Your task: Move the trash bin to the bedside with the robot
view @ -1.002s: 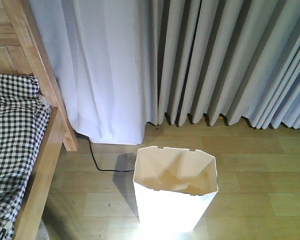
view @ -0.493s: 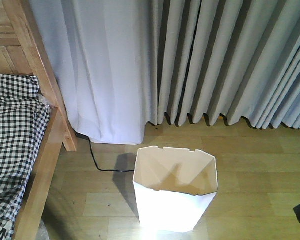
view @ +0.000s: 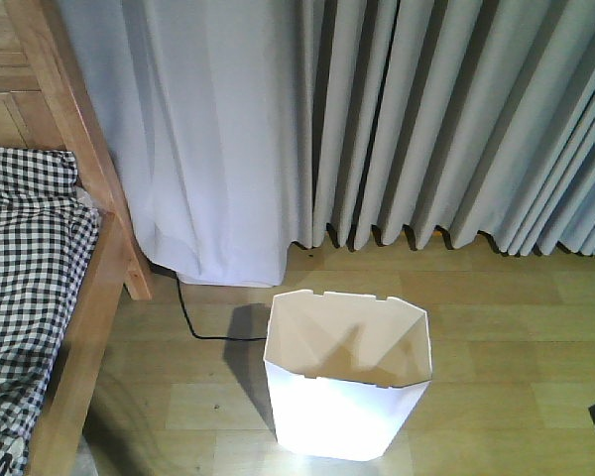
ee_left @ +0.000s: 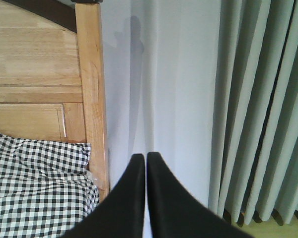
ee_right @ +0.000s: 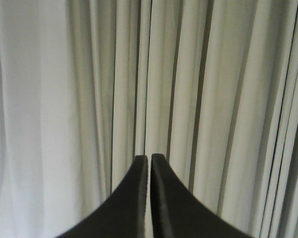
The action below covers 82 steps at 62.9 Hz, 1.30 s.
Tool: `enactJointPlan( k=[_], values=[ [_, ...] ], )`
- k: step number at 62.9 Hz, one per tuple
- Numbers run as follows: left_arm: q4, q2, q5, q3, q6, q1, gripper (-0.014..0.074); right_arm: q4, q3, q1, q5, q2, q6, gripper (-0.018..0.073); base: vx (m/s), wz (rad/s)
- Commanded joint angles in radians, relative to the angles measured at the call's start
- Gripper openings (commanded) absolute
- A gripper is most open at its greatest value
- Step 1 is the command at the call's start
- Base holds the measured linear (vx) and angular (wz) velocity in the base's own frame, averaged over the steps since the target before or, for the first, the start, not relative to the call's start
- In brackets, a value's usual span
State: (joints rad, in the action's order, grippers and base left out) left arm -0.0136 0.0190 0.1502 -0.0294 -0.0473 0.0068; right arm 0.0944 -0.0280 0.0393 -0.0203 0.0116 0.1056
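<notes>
bin [view: 347,382] upright on wood floor [view: 516,337], not in either wrist view, left gripper [ee_left: 145,159] fingertips pressed together, empty, bedside [ee_left: 92,94] to its left, right gripper [ee_right: 149,160] likewise closed, empty, facing curtains [ee_right: 198,79]

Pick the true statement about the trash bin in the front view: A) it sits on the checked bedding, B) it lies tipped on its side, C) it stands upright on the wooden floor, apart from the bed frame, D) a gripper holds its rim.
C: the trash bin stands upright, open end up, with bare floor between it and the bed frame.
</notes>
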Motion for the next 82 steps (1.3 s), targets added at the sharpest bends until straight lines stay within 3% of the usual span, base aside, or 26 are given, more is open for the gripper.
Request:
enactJointPlan(
  k=[1, 23, 82],
  values=[
    [-0.003, 0.010, -0.077, -0.028, -0.009, -0.003, -0.0006, -0.018, -0.019, -0.006, 0.055, 0.012, -0.009, -0.0011, 0.00, 0.00],
    [-0.003, 0.010, -0.077, -0.028, -0.009, -0.003, -0.0006, -0.094, -0.019, -0.006, 0.056, 0.012, -0.047, -0.0011, 0.00, 0.00],
    [-0.003, 0.010, -0.077, -0.028, -0.009, -0.003, -0.0006, -0.094, -0.019, -0.006, 0.051, 0.012, -0.055, -0.0011, 0.00, 0.00]
  ],
)
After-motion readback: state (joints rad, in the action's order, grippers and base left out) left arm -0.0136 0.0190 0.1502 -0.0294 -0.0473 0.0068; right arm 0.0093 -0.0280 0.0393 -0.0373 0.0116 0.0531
